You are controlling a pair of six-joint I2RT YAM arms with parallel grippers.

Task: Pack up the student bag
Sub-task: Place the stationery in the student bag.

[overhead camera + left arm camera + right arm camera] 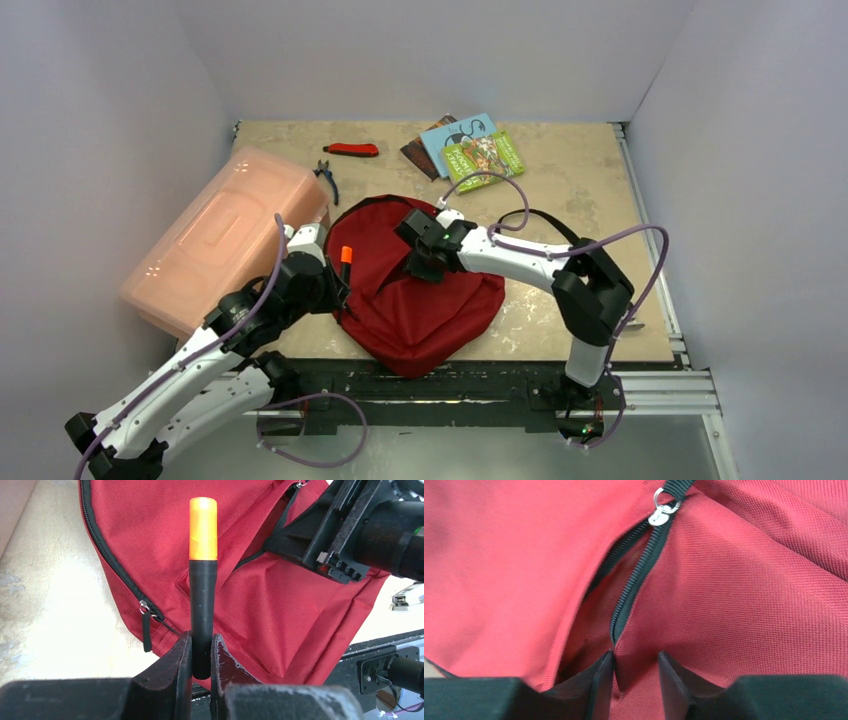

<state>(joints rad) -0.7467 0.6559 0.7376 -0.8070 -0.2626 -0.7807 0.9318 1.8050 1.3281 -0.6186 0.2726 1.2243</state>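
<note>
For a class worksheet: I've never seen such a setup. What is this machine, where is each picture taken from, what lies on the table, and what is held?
Two white robot arms, each ending in a two-finger gripper. The wide picture looks down from above; the other two come from wrist cameras. On the beige table lie a red fabric backpack, a pink translucent plastic box, dark-handled pliers, a red-handled tool and colourful booklets. The left gripper is shut on a black marker with an orange cap. The right gripper has its jaws apart astride a fold of fabric beside the backpack's black zipper.
</note>
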